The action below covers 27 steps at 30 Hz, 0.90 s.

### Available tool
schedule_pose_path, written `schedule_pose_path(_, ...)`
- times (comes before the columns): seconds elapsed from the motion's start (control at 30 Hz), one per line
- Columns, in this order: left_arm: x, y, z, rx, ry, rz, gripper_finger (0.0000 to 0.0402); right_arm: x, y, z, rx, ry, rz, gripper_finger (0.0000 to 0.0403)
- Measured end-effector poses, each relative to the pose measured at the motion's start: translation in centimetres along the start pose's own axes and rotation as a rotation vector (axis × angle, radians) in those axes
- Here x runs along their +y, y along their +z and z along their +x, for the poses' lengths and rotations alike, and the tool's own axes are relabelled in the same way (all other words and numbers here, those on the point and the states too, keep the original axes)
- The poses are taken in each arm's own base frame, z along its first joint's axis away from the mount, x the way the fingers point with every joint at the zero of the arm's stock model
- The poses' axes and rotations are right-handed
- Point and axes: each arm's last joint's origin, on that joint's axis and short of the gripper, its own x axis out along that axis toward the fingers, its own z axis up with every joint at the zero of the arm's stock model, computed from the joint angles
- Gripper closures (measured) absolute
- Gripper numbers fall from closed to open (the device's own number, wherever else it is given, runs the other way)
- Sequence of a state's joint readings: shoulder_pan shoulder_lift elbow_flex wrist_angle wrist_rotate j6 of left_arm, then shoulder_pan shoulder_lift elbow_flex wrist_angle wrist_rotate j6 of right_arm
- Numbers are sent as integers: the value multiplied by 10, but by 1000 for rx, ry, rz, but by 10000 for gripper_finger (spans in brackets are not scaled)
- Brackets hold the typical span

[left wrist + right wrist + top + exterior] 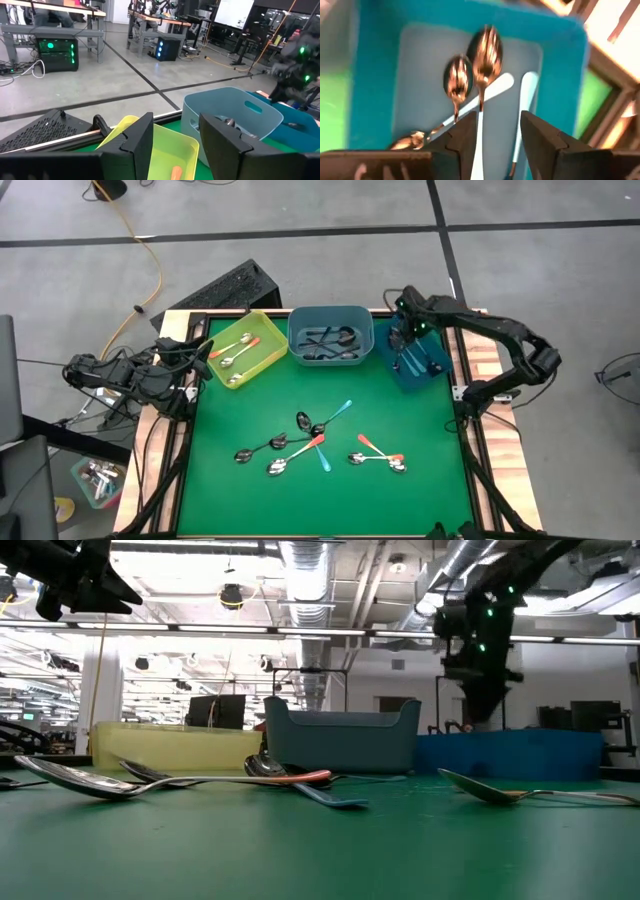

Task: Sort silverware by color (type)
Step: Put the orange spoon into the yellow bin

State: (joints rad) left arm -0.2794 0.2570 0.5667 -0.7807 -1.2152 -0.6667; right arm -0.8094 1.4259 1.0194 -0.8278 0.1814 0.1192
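Several spoons lie flat on the green mat: a cluster with dark, orange-red and teal handles (300, 442) and an orange-handled pair (380, 457). The yellow bin (262, 330) holds orange-handled spoons (236, 352). The grey-blue bin (330, 315) holds dark ones (330, 340). My right gripper (405, 345) hangs open over the blue bin (432, 370), fingers pointing down. Below it, teal-handled spoons (487, 47) lie on the bin floor, one handle running under the gap between the fingers (497, 135). My left gripper (175, 145) waits open at the table's left edge, near the yellow bin.
The three bins stand in a row along the far edge, seen side on in the low view: yellow (170, 745), grey-blue (340, 740), blue (510, 755). A wooden frame (480, 360) borders the mat. The mat's near strip and left part hold no spoons.
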Motion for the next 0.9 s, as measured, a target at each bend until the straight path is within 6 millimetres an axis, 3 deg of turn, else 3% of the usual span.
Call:
schedule_pose_path(0.17,0,0,0,7,-9,0,258,6,17,-43,-108,28,-38,239)
schedule_pose_path(0.33,-1,-1,0,33,-42,0,258,18,14,-89,-242,88,-62,239)
schedule_pose_path(0.63,-2,-2,0,53,-67,1,258,58,-26,-145,-354,317,-64,239)
schedule_pose_path(0.9,-2,-3,0,69,-80,12,258,119,-65,-163,-307,478,-161,239)
